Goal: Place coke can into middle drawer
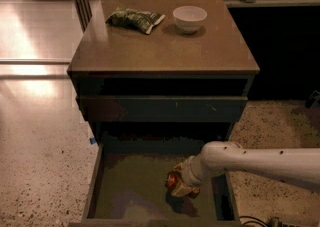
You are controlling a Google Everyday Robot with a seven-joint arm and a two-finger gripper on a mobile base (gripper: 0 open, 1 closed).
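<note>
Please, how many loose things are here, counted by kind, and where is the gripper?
snack bag: 1, on the cabinet top
bowl: 1, on the cabinet top
coke can: 1, held by the gripper inside the open middle drawer
Total: 3

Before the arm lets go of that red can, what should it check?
1. The middle drawer is pulled open: ok.
2. The coke can sits in the pincer, over the drawer floor: ok.
3. The can rests on the floor: cannot tell; a shadow lies beneath it.
4. The can is away from the drawer walls: ok.
5. The snack bag and bowl are up on the cabinet top, out of the way: ok.
</note>
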